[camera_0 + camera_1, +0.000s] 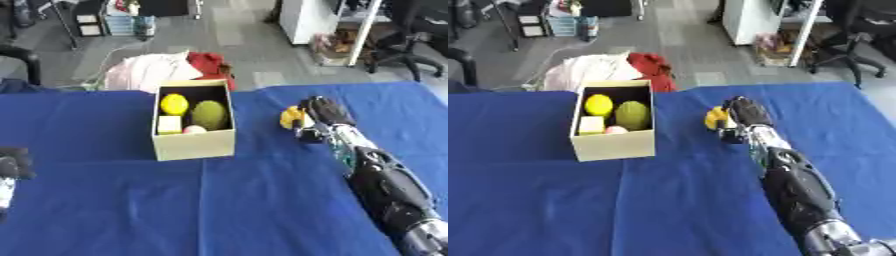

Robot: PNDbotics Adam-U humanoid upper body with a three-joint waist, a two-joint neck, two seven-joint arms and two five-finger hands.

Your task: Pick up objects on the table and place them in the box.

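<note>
Both head views look obliquely down — sharing the blue table (105, 210) and box (194, 144).

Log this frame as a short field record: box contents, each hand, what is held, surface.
surface: blue cloth over table
box: cream box, open top
contents: yellow round item, green oval item, pale block, pinkish item
right hand: right hand curled on yellow object, right of box
left hand: left hand at left edge, idle, fingers unclear
</note>
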